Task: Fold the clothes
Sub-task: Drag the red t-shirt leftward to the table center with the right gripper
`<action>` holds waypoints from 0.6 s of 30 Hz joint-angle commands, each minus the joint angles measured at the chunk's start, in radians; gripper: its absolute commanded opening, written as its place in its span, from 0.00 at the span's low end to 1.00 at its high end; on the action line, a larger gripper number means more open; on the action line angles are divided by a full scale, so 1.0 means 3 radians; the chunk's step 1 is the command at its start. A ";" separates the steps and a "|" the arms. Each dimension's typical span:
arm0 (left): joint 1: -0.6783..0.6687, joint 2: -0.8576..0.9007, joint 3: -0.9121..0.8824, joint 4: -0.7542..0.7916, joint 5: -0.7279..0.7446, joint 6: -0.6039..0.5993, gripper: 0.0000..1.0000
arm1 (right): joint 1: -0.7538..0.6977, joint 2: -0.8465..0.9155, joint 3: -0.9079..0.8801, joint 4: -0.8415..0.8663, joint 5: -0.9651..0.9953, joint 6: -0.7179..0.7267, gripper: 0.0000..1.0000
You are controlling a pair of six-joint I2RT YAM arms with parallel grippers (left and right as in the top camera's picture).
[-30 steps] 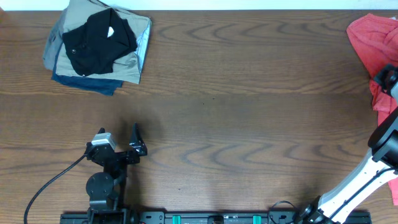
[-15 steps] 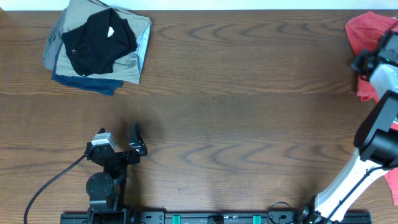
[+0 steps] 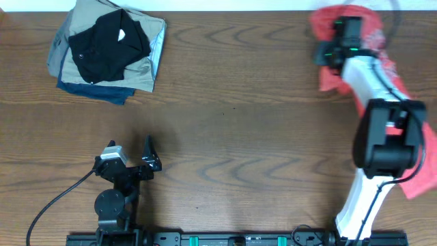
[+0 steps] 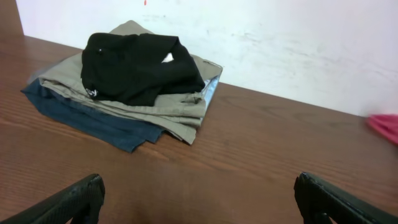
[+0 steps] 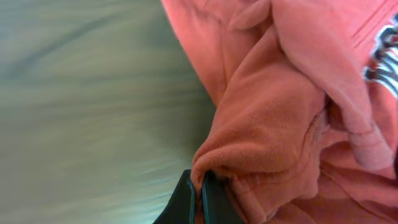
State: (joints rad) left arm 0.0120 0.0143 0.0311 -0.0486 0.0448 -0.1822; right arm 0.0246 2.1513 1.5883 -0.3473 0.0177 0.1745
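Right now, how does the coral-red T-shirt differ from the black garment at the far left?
The coral-red T-shirt is bunched and crumpled; the black garment lies folded. The T-shirt has a fold pinched in the shut right gripper; nothing touches the black garment. The T-shirt is off on its own at the far right, while the black garment tops a stack of folded garments at the far left. Both are soft fabric.

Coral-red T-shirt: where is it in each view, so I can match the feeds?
Overhead: the T-shirt lies top right, partly under the right arm.
Left wrist: a pink sliver at the right edge.
Right wrist: fills the right half, a fold pinched in the right fingers.
Shared landmark: the folded stack, top left overhead, upper left in left wrist.
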 commanded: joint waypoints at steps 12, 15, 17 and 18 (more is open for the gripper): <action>0.0011 -0.0006 -0.0090 -0.0064 -0.0053 0.0032 0.98 | 0.1766 -0.0109 0.0029 -0.0647 -0.0533 0.0729 0.01; 0.0011 -0.0006 -0.0090 -0.0064 -0.0053 0.0033 0.98 | 0.2037 -0.0136 0.0029 -0.0825 -0.0914 0.0727 0.01; 0.0011 -0.0006 -0.0090 -0.0064 -0.0053 0.0033 0.98 | 0.2183 -0.0170 0.0029 -0.0969 -0.1043 0.0727 0.01; 0.0011 -0.0006 -0.0090 -0.0064 -0.0053 0.0033 0.98 | 0.2233 -0.0196 0.0029 -0.1049 -0.1048 0.0727 0.01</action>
State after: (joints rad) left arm 0.0120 0.0143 0.0311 -0.0486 0.0448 -0.1825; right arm 0.6533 2.1479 1.5887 -0.6373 -0.1978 0.3573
